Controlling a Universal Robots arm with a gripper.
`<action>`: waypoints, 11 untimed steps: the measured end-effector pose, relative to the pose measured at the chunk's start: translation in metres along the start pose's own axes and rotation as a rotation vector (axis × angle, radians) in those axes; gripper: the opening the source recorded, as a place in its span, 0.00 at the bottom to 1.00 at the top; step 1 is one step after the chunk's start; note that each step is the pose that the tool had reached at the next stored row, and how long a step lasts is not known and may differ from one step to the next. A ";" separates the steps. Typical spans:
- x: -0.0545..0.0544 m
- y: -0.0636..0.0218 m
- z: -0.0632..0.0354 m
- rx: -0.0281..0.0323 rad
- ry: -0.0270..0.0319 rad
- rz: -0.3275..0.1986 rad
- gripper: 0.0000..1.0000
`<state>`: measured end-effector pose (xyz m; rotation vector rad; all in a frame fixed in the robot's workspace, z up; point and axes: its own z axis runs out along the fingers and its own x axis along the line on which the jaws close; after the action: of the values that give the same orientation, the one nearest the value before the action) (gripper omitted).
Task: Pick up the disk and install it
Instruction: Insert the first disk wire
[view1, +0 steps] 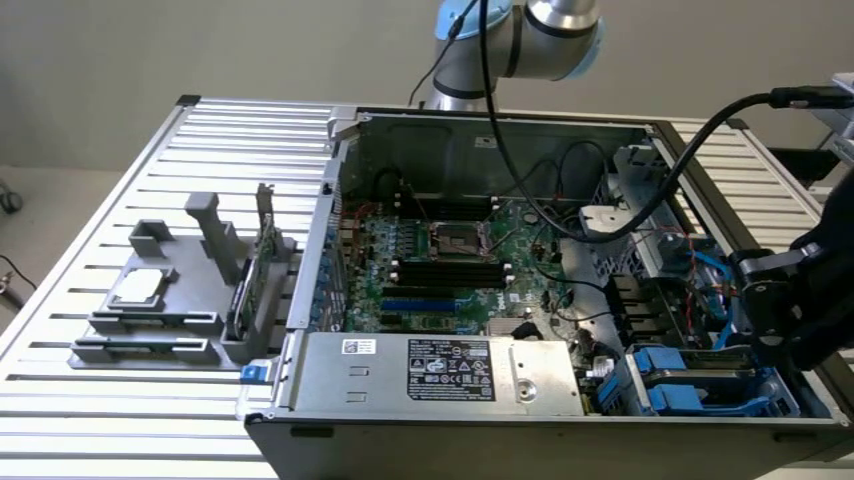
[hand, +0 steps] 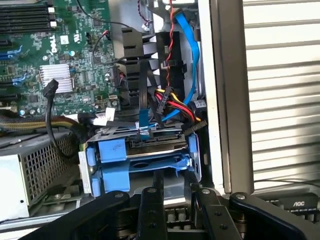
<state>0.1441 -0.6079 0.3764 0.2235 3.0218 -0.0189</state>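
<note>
First, green circuit board printed DELL, beside a ribbed silver heatsink. Then, in the drive bay at the case's corner, the disk: grey metal framed in glossy blue plastic, near edge close to part-open black gripper jaws. Lastly, AOC in white on a black device.

One robot arm with one claw hangs over one open computer case on one slatted counter. Inside: one motherboard, one power supply, one silver heatsink and one disk in one blue carrier. Beside the case, one grey rack carries one small square chip.
</note>
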 end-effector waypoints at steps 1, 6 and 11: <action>0.000 0.0000 0.0003 0.0019 0.0001 0.017 0.31; 0.000 0.0000 0.0023 0.0099 0.0004 0.091 0.31; 0.000 0.0000 0.0038 0.0176 0.0009 0.166 0.31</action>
<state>0.1441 -0.6080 0.3726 0.4751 2.9940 -0.0314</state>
